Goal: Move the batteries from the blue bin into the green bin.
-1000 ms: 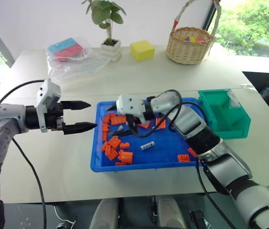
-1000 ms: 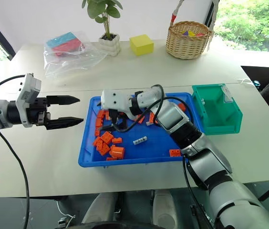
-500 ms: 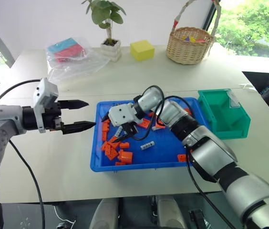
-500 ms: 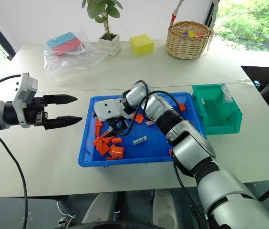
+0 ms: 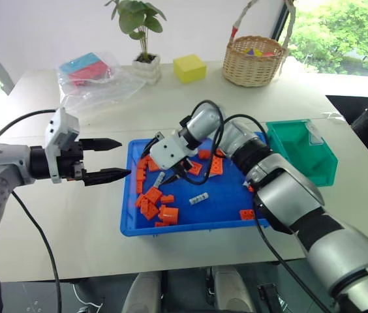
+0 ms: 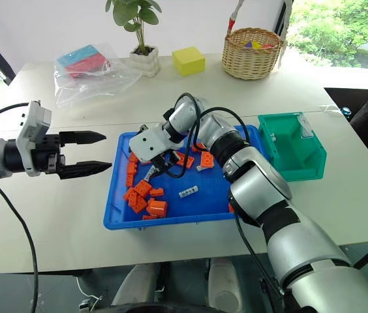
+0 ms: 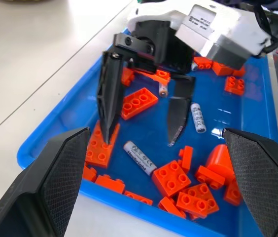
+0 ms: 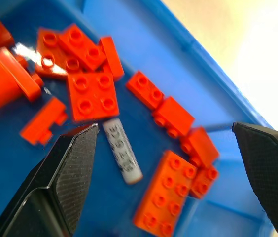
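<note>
The blue bin (image 5: 226,195) lies mid-table, strewn with orange bricks (image 5: 153,202). My right gripper (image 7: 139,143) hangs open over the bin's left part, fingers pointing down. One of the batteries (image 8: 122,155) lies flat on the bin floor just below the gap between the fingers, untouched. A second battery (image 5: 199,198) lies nearer the bin's middle. My left gripper (image 5: 125,157) hovers open and empty just outside the bin's left wall. The green bin (image 5: 305,153) stands against the blue bin's right side.
At the back of the table stand a wicker basket (image 5: 256,59), a yellow block (image 5: 190,67), a potted plant (image 5: 141,62) and a clear bag of blue and red items (image 5: 92,75). A black cable loops over my right forearm (image 5: 213,127).
My right gripper has rolled and tipped its fingers down over the bin's left part, shifting slightly toward the far side. The left gripper has stayed put. The view shifted a little.
</note>
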Controlling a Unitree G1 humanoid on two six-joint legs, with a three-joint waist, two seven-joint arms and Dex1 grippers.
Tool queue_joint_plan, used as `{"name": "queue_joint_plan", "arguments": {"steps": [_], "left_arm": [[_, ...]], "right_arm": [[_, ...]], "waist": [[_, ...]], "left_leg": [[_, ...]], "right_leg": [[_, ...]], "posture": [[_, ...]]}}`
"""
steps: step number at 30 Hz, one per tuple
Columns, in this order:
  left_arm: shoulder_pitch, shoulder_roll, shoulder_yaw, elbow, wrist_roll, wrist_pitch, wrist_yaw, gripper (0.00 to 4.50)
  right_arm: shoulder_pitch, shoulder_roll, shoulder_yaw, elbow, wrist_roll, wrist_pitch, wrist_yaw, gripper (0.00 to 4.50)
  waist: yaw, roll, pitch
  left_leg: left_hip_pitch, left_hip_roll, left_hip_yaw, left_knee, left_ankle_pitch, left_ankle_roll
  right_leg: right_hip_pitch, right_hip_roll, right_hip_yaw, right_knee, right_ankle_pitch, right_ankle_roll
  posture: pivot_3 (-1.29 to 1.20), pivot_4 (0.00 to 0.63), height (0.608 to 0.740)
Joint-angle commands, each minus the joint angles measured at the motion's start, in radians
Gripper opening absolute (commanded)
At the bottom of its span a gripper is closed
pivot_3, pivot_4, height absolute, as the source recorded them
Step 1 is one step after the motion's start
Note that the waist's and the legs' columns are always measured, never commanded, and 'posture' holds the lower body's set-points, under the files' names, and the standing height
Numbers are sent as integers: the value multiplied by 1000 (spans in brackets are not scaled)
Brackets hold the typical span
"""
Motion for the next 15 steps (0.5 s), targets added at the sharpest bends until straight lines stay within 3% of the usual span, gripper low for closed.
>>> {"name": "queue_joint_plan", "arguments": {"steps": [1,15], "left_arm": [[7,37,18,-28,-17,-3,-35,4500],[88,98,55,-73,-21,-10,-83,4500]], "right_arm": [[-35,23,3,48,-61,-88,-64,4468],[12,57,-1,154,-163,-179,-167,4468]], "waist": [[-2,0,0],[-2,0,0]], "left_leg": [[0,0,0,0,0,0],[0,0,0,-1,1,-1]], "right_leg": [[0,0,0,0,0,0],[-1,0,0,1,-1,-1]], "posture": [[0,150,702],[0,150,702]]}}
